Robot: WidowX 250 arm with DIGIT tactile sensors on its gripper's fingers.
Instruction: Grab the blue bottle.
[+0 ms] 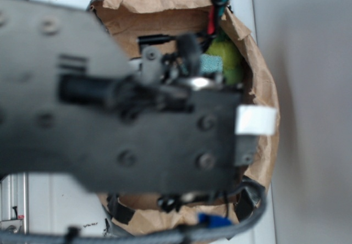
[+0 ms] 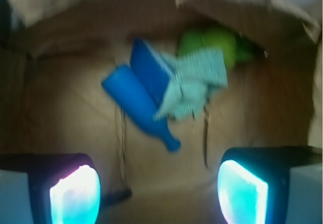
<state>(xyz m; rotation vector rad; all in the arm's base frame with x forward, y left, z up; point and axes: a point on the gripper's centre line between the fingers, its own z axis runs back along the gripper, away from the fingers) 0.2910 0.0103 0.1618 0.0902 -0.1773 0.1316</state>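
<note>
I'm looking down through the wrist camera into the brown paper bag [image 2: 60, 98], and the picture is smeared soft. The blue bottle [image 2: 139, 108] is lying on its side on the bag floor, body toward upper left, narrow neck pointing lower right toward me. Its upper flank is touching the flat darker blue sponge [image 2: 150, 70], and the teal ribbed cloth [image 2: 194, 85] is draped just beside both, partly over the sponge. Something green [image 2: 212, 45] is sitting behind the cloth against the bag wall. The gripper [image 2: 159, 193] is hanging above, fingers [image 2: 75, 193] spread wide with nothing between them, bottle well apart from both pads. In the exterior view the arm is blocking nearly everything; I'm only catching the bag rim and a bit of cloth and green. I'm judging this as the approach step, grasp not yet begun. Next move, as I'm reading it: drop toward the bottle's body, turn the wrist so the fingers straddle it across its width, and stay clear of sponge and cloth.
</note>
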